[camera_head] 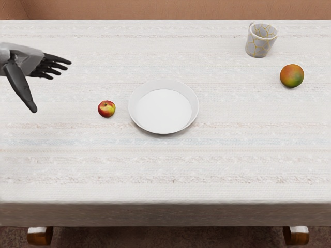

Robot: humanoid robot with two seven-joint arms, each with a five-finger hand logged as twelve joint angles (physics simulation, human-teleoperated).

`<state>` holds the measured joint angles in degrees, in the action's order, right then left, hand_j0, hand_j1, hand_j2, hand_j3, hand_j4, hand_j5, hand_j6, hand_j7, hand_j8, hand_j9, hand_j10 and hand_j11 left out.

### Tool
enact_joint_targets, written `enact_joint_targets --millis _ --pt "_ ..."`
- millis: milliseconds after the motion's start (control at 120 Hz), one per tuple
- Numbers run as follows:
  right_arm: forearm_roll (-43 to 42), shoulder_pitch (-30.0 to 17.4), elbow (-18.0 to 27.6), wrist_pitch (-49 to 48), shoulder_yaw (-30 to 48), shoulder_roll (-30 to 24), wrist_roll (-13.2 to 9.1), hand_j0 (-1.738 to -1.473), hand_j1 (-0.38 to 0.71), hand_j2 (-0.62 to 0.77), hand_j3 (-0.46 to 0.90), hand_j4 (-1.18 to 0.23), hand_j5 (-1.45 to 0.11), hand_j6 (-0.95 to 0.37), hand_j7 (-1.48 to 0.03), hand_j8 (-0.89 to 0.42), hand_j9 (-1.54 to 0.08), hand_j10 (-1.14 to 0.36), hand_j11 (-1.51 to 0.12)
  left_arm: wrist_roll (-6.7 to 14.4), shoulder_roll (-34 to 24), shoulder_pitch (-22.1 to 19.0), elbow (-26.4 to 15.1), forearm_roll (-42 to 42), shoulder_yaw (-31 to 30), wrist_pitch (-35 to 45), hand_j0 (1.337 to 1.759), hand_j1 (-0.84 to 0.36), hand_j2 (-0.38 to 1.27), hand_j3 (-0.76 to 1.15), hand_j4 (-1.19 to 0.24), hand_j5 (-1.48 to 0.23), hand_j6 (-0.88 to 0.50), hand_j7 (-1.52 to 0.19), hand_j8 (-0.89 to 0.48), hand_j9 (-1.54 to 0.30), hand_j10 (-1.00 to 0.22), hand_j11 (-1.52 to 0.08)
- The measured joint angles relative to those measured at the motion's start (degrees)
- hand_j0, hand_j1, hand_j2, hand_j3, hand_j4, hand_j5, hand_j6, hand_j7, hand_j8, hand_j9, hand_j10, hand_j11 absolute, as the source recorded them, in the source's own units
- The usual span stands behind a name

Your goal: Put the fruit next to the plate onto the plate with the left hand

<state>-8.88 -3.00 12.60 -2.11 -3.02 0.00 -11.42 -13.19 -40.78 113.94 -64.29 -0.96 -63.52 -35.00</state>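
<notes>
just left of the plate (163, 106) we see the apple (106, 109); the left hand (32, 66) hovers apart, fingers (56, 62) spread, empty.

The single head camera sits above the near long edge of the table (165, 170), looking down at a slant toward 12 o'clock. It stands back enough to show both long edges, with feet (39, 235) at 5 and 7 o'clock.

On the table (165, 170), the apple (106, 108) lies just left of the plate (163, 106); behind and right stands a mug (260, 40), a mango (291, 76) in front of it.
</notes>
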Motion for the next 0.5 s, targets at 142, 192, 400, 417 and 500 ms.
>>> enact_joint_targets --millis 142,192,400,417,500 --pt "0.00 -0.08 -0.09 0.00 0.00 0.00 0.00 -1.658 -0.32 0.00 0.00 -0.02 -0.03 -0.02 -0.03 -0.02 -0.03 -0.02 -0.03 3.69 1.50 1.07 -0.05 -0.03 0.14 0.00 1.658 0.35 0.00 0.00 0.00 0.00 0.00 0.00 0.00 0.00 0.00 0.00" --pt "0.00 -0.08 -0.10 0.00 0.01 0.00 0.00 -1.658 -0.32 0.00 0.00 -0.02 -0.03 -0.02 -0.03 -0.02 -0.03 -0.02 -0.03 7.91 1.84 0.93 -0.05 -0.02 1.15 0.00 1.658 0.35 0.00 0.00 0.00 0.00 0.00 0.00 0.00 0.00 0.00 0.00" --pt "0.00 -0.08 -0.11 0.00 0.03 0.00 0.00 -1.658 -0.32 0.00 0.00 -0.02 -0.03 -0.02 -0.03 -0.02 -0.03 -0.02 -0.03 37.35 1.61 -11.49 0.24 -0.06 21.43 -0.01 1.658 0.35 0.00 0.00 0.00 0.00 0.00 0.00 0.00 0.00 0.00 0.00" --pt "0.00 -0.08 -0.11 0.00 0.03 0.00 0.00 -1.658 -0.32 0.00 0.00 -0.02 -0.03 -0.02 -0.03 -0.02 -0.03 -0.02 -0.03 38.95 1.72 -11.53 0.23 -0.07 22.91 -0.01 1.658 0.35 0.00 0.00 0.00 0.00 0.00 0.00 0.00 0.00 0.00 0.00" --pt "0.00 -0.08 -0.12 0.00 0.03 0.00 0.00 -1.658 -0.32 0.00 0.00 -0.02 -0.03 -0.02 -0.03 -0.02 -0.03 -0.02 -0.03 44.04 1.84 -15.66 0.02 -0.74 29.65 -0.01 1.658 0.35 0.00 0.00 0.00 0.00 0.00 0.00 0.00 0.00 0.00 0.00"
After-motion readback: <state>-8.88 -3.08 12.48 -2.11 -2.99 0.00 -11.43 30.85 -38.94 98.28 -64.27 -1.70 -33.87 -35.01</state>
